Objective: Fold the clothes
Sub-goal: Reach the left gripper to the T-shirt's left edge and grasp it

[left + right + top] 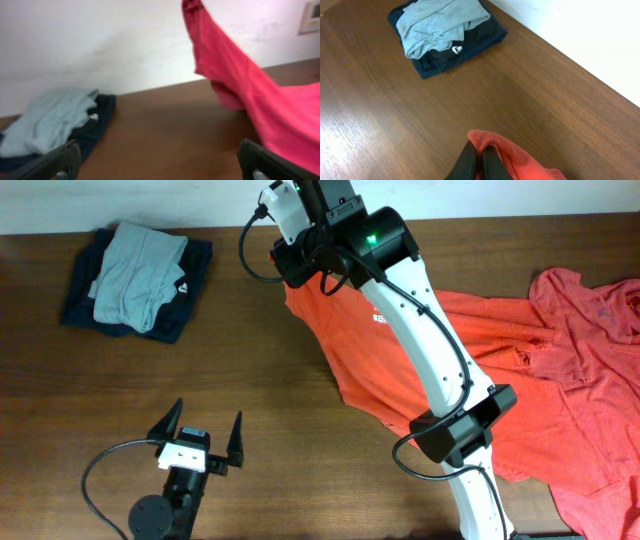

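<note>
Table [300, 410]: brown wood-grain, smooth, faint sheen.

Shirt [520, 345]: orange-red, soft knit, matte. It is spread with wrinkles over the right half of the table. There is a small white chest print [380, 316], too small to read. The left wrist view shows one part pulled up into a steep peak, draping down to the table.

Crumpled red cloth [590, 300]: bunched at the far right and overlapping the shirt. I cannot tell if it is a separate garment.

Pile [135, 275]: far-left corner. A folded navy garment [485, 35] has a pale grey garment [435, 22] rumpled on top. The navy one carries a small white logo [456, 48], unreadable.

Right gripper [479, 157]: black fingers pressed together on a rolled fold of the shirt's edge. It sits near the back of the table at the shirt's left end.

Left gripper [209, 412]: black tapered fingers spread wide, holding nothing. It is near the front edge, well apart from the shirt, which lies to its right.
</note>
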